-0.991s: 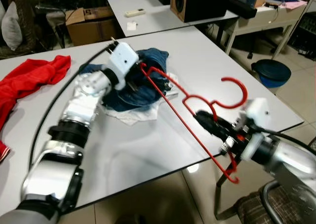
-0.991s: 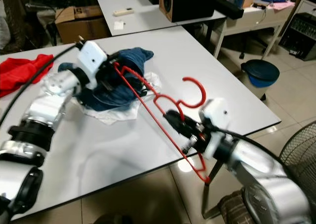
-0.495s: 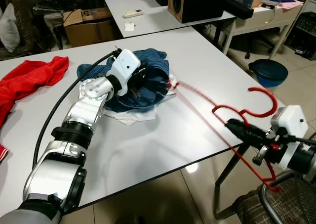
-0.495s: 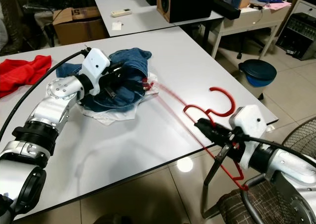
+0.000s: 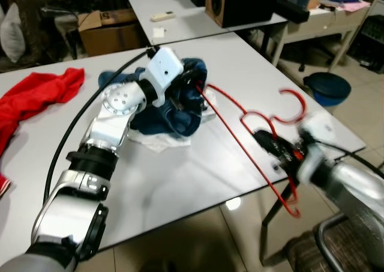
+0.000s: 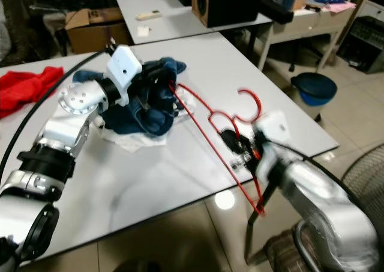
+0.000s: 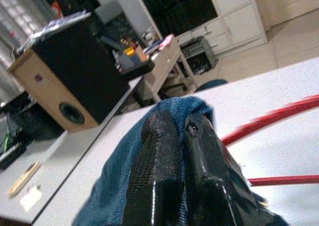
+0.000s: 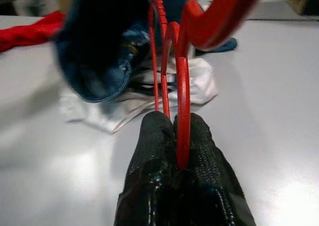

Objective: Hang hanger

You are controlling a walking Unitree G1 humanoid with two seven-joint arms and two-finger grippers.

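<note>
1. Red hanger [image 5: 252, 128] is pinched at its neck by the right gripper [image 5: 268, 145]; its long axis runs from those fingers to the blue garment [image 5: 180, 101].
2. Left gripper [image 7: 174, 136], fingers closed on that denim, sits at the hanger's far tip.
3. Both arms reach over the white table [image 5: 198, 170].

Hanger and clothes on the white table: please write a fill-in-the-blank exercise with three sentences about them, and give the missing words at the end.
1. The right pincer is shut on the ____ hanger.
2. The left pincer is shut on the ____ garment, beside the hanger's far end.
3. A red cloth lies on the table to the robot's ____.

Missing words: red; blue; left
</note>
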